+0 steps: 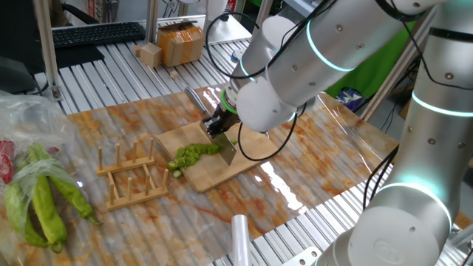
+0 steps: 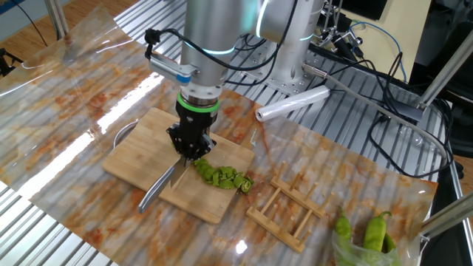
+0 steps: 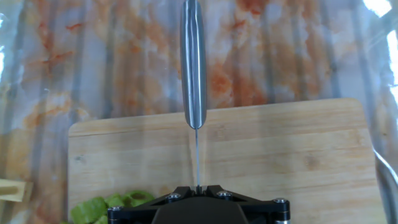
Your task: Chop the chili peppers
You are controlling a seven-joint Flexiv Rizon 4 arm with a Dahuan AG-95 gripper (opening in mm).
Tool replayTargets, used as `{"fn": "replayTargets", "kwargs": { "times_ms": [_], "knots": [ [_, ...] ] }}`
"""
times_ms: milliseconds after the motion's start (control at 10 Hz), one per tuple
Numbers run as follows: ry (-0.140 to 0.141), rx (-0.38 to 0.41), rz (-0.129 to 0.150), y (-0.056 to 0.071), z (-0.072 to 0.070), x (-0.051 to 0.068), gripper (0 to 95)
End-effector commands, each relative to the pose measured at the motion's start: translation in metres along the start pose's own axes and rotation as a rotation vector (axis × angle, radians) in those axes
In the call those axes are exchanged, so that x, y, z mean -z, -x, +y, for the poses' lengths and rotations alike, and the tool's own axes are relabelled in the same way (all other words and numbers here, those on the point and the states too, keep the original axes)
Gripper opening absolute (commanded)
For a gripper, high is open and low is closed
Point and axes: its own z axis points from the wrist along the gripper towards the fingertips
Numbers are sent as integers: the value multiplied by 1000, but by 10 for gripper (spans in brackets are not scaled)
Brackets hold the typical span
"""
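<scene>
— While the arm hangs over the table, what is in its hand?

— The gripper [image 2: 190,145] is clenched on one knife [image 2: 164,182], holding it by the blade's back. In the hand view the blade [image 3: 196,155] shows edge-on as a thin line running up to one steel handle [image 3: 193,62], which reaches past the far edge of the board.

— How many boards?

— One bamboo cutting board [image 1: 251,144], lying on the marbled table cover [image 1: 318,159]. The knife's edge stands on it, or just above it; I cannot tell which.

— And the chili peppers?

— The chili peppers [image 2: 222,176] are one short heap of bright green chunks on the board, just beside the blade, trailing toward the board's edge nearest the rack. In the one fixed view the same heap [image 1: 194,155] runs from the blade down to the middle of the board's edge. The pieces are too small and bunched to count. In the hand view only a few green bits [image 3: 102,207] peep in at the lower left, beside the gripper body.

— What else is on the table?

— One wooden rack with upright pegs [image 1: 133,176], near the board but not touching it. Beyond the rack lies a clear plastic bag [image 1: 26,166] with long green peppers [image 1: 46,207]; I count about three, though they overlap. One roll of clear film [image 2: 293,103] lies on the slatted metal near the arm's base. At the far end sit one cardboard box [image 1: 181,43] and one small wooden block [image 1: 148,53].
</scene>
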Motion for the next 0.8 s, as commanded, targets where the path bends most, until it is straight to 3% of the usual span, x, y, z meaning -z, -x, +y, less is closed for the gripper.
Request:
{"fn": "replayTargets", "kwargs": {
  "times_ms": [100,200,300,500,800],
  "knots": [
    [14,2,35,1,2,-1,0],
    [10,6,60,2,2,0,0],
    [2,9,64,2,2,1,0],
    [31,-16,66,2,1,1,0],
    [31,-10,87,4,1,4,0]
  ]
}}
